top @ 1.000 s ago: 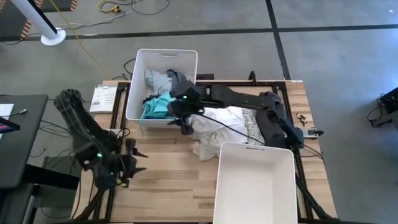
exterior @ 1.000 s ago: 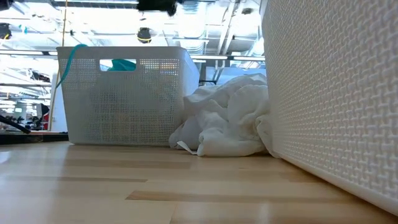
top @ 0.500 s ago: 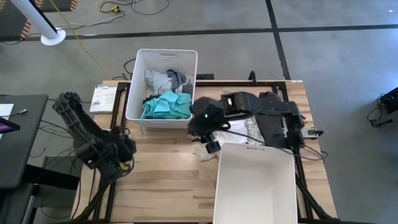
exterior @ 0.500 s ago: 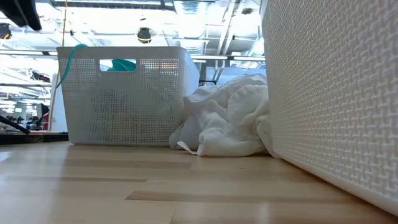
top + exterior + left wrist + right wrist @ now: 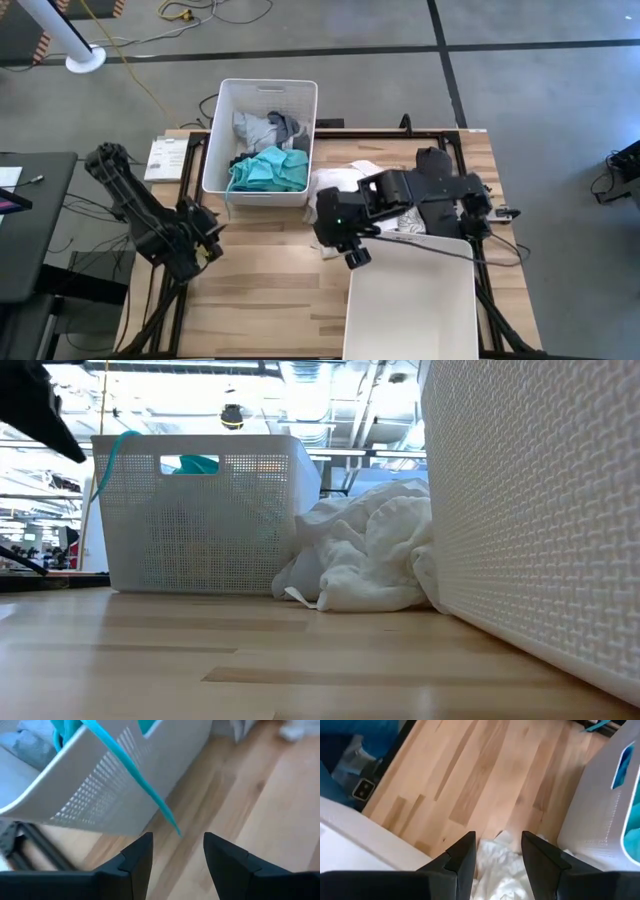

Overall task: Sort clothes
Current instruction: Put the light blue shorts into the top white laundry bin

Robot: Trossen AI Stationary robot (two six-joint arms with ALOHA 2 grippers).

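Swung my right gripper point(image 5: 352, 252) off the far bin point(image 5: 262, 95) to hover over the white clothes point(image 5: 335, 182), fingers open and empty, probably lining up a grab. Left gripper point(image 5: 177, 852) waits open.

White clothes point(image 5: 345, 185) fill gap between 2 bins point(image 5: 260, 140)

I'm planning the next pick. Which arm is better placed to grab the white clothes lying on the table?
The right. Its tool hangs open right over the white clothes, which show just beyond its fingertips in its wrist view. The left tool sits at the table's left edge, nearer than the far bin and to its left.
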